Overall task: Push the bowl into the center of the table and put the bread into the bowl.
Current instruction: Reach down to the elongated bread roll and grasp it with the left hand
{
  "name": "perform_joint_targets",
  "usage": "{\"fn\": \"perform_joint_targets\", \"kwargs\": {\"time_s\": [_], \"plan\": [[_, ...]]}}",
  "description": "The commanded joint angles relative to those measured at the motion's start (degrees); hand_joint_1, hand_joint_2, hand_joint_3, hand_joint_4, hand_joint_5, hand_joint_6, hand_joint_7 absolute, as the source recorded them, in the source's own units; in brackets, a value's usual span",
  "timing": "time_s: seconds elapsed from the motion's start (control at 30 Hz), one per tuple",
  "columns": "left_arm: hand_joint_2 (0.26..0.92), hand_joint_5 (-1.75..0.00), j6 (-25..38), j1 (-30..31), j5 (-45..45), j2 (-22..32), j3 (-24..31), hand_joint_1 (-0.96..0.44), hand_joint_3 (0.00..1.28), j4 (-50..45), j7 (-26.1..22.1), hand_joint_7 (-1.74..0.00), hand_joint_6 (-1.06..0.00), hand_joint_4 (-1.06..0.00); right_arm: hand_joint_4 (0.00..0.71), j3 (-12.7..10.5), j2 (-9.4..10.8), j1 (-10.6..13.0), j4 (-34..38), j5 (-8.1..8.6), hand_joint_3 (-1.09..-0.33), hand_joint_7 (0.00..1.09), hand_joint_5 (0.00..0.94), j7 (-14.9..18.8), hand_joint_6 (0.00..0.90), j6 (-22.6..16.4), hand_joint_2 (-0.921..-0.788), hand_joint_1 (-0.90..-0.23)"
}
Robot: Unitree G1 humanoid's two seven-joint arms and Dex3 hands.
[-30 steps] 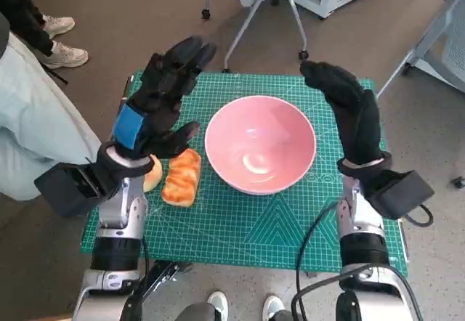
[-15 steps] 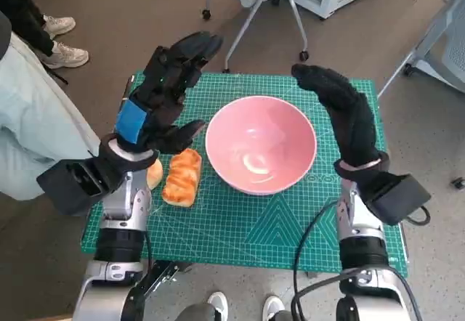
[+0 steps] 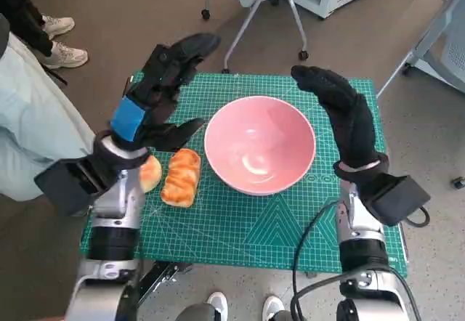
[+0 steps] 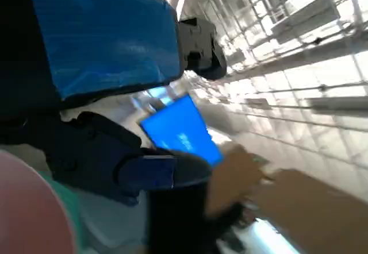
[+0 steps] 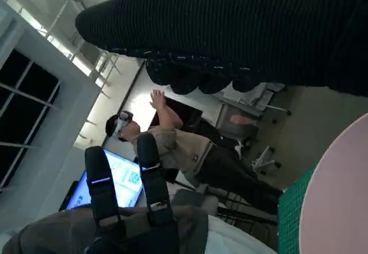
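On tabletop: green cutting mat [image 3: 240, 226] covered the tabletop; pink bowl [image 3: 259, 144] sat about mid-mat, a little toward the far side.
Bread: loaf [image 3: 182, 177] lay on the mat just beside the bowl's left rim, not in it; a round bun [image 3: 150, 173] sat at its left, partly under the left wrist.
Left hand: left hand [image 3: 156, 92] hovered above the mat's far-left corner, fingers spread, thumb toward the bowl, holding nothing.
Right hand: right hand [image 3: 343, 114] hovered well above the bowl's right rim, fingers apart, empty; no contact with the rim.
Wrist views: left one blurred, blue tape plus a sliver of pink; right one showed glove, bowl edge [image 5: 339, 196], mat corner and a person [image 5: 172, 145] in the background.
Step in hand: bowl looked close to centred, so judged push nearly done, bread pick next.
How to do it well: bring the left hand down over the loaf's middle, grip across its short sides, lift clear of the rim before moving over the bowl; avoid nudging the bun; keep the right hand clear of the bowl.
Change vs 1 s ago: left forearm and hand had swung slightly leftward, fingers tipped further over the far edge; right fingertips had shifted left along the far rim; bowl and loaf unchanged.
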Motion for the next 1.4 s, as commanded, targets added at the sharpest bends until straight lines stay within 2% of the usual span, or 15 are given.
{"fn": "perform_joint_targets", "kwargs": {"time_s": [0.03,0.13,0.23,0.37,0.57,0.83,1.17,1.4], "plan": [[0.921,-0.24,14.3,7.7,19.0,7.1,1.2,-0.55,0.26,-16.5,7.1,-0.58,-0.04,-0.13,0.202,0.2,-0.5,2.4,-1.1,0.37,-0.767,0.28,0.001,-0.6,0.175,1.7,-0.921,-0.703],[0.918,-0.07,22.7,10.8,24.4,9.3,1.1,-0.54,0.09,-23.6,5.6,-0.33,-0.19,-0.20,0.202,-0.1,-0.6,2.5,-0.9,0.84,-0.768,0.29,0.001,-0.4,0.170,1.9,-0.921,-0.707],[0.877,-0.02,26.5,12.8,27.1,10.5,0.5,-0.51,0.03,-27.5,4.2,-0.18,-0.30,-0.22,0.202,-0.3,-0.6,2.4,-0.5,1.18,-0.769,0.30,0.000,-0.3,0.166,2.1,-0.921,-0.708],[0.831,0.00,29.1,15.3,26.6,11.7,-0.1,-0.46,0.01,-30.1,2.6,-0.10,-0.37,-0.22,0.202,-0.5,-0.5,2.4,-0.1,1.35,-0.765,0.31,0.000,-0.4,0.160,2.4,-0.921,-0.708],[0.811,0.00,33.4,18.6,24.7,13.2,-1.6,-0.38,0.00,-33.7,0.5,-0.06,-0.39,-0.21,0.201,-0.5,-0.2,2.3,0.0,1.86,-0.759,0.32,0.000,-0.5,0.151,3.0,-0.921,-0.704],[0.799,0.00,34.3,21.7,25.3,14.1,-3.0,-0.33,0.00,-34.5,1.6,-0.03,-0.40,-0.21,0.201,-0.2,0.1,2.6,-0.5,2.64,-0.756,0.34,0.000,-0.3,0.142,3.6,-0.921,-0.698],[0.817,-0.01,36.4,25.1,27.7,11.4,-4.7,-0.37,0.01,-34.7,7.1,-0.02,-0.41,-0.26,0.200,-0.2,-0.1,2.8,-0.8,3.46,-0.757,0.36,0.000,0.3,0.132,4.3,-0.921,-0.693],[0.863,-0.02,41.9,26.6,32.4,7.5,-7.2,-0.42,0.01,-36.2,12.2,-0.01,-0.42,-0.32,0.199,-0.4,-0.6,2.7,-0.5,3.99,-0.757,0.37,0.000,0.7,0.127,4.6,-0.921,-0.692]]}}
